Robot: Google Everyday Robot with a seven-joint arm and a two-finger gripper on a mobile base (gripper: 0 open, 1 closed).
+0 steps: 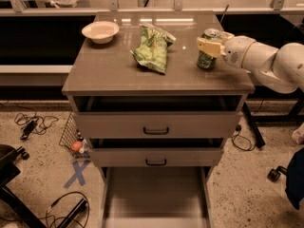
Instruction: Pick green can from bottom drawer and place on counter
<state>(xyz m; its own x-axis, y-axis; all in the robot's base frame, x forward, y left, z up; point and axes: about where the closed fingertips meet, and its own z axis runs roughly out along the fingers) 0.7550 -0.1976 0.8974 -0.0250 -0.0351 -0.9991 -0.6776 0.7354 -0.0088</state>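
The green can [207, 59] stands upright at the right side of the counter [114, 72], its base on or just above the top. My gripper [211, 42] reaches in from the right and is opening around the can's upper part, with one pale finger [207, 46] across its front. The white arm [266, 61] stretches off to the right edge. The bottom drawer [154, 194] is pulled fully out below, and its grey floor is bare.
A green snack bag [153, 49] lies in the middle of the counter and a white bowl [100, 31] sits at its back left. The two upper drawers [156, 125] with black handles are slightly open. Cables and a blue tape cross [76, 174] lie on the floor to the left.
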